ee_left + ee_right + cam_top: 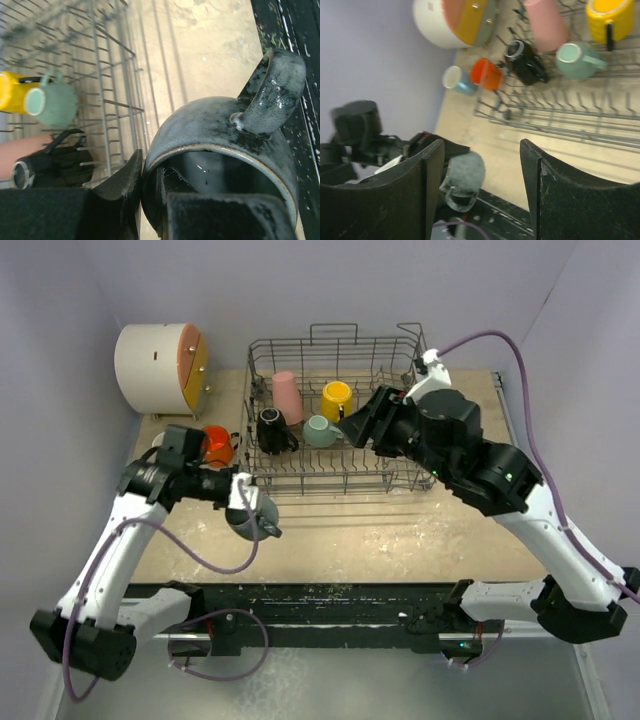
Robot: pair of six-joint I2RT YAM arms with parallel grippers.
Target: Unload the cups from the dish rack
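So here's what we're looking at. The left gripper [245, 502] is clamped onto the rim of the grey mug [215, 125], with one finger [125, 195] outside the wall and the other one down inside. The mug is outside the dish rack [330, 485], just off its near left corner and over the bare table [420, 530]. It's tipped on its side and the handle points toward the near edge. It's held up well clear of the table.

The right gripper [355, 423] sits over the right part of the rack, jaws spread wide and nothing between them, so it isn't holding anything. It's closest to the teal mug [320, 430] and the yellow mug [336, 400].

We count four cups in the rack:
- pink tumbler [287, 397], far left
- yellow mug, just right of the tumbler
- black mug [272, 430], near left, upside down with its pale-ringed base showing
- teal mug, on its side just right of the black one and in front of the yellow one

Two more are already out on the table, left of the rack. The orange mug [217, 445] is right next to the rack's left wall, and the light blue mug [456, 80] is just left of it, mostly hidden behind the left arm from above. The white round cabinet [155, 360] with the orange-yellow front stands in the far left corner.
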